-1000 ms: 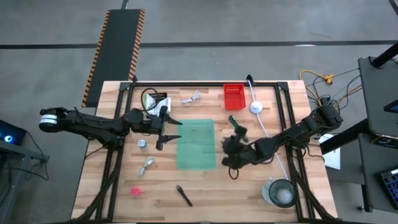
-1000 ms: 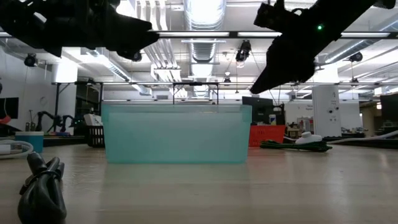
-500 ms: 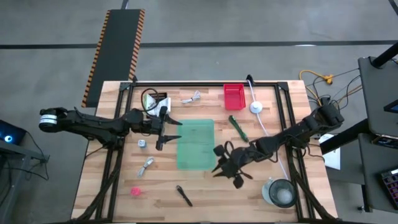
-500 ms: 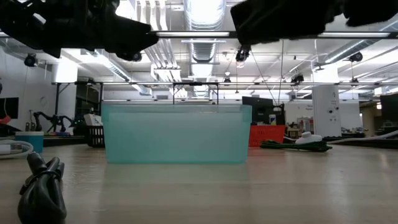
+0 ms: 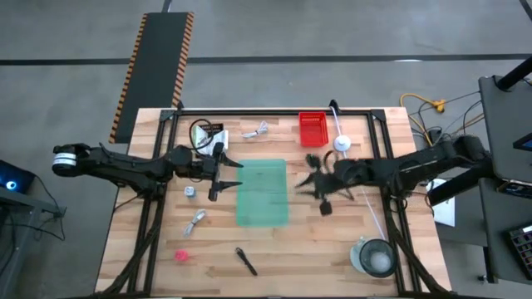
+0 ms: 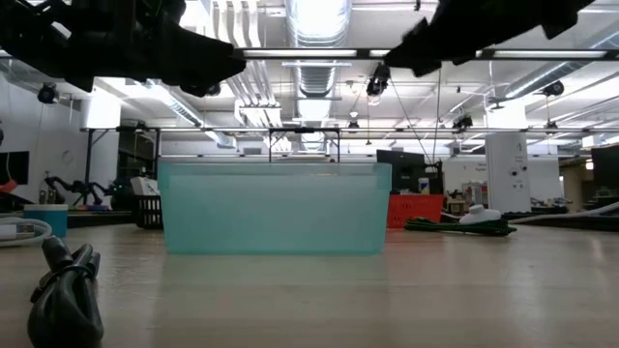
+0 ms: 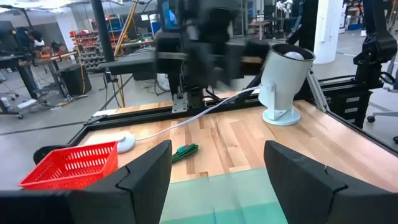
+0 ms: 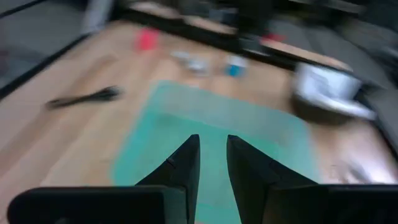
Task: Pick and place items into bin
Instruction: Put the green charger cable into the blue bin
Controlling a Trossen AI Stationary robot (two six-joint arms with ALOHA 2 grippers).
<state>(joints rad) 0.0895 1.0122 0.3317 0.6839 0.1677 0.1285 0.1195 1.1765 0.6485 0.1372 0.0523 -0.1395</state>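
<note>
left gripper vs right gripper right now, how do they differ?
The left gripper sits at the bin's left edge; the right gripper is off its right edge. The left gripper's fingers stand wide apart; the right gripper's fingers are nearly together. Both hold nothing and point toward the bin.

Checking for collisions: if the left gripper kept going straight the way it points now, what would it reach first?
Probably the right arm. The left gripper points across the table over the bin's near edge, and its wrist view shows the bin low in view, with the right arm ahead. It would likely pass above the rim.

Workshop: exposed ceiling ducts (image 6: 314, 39), racks.
</note>
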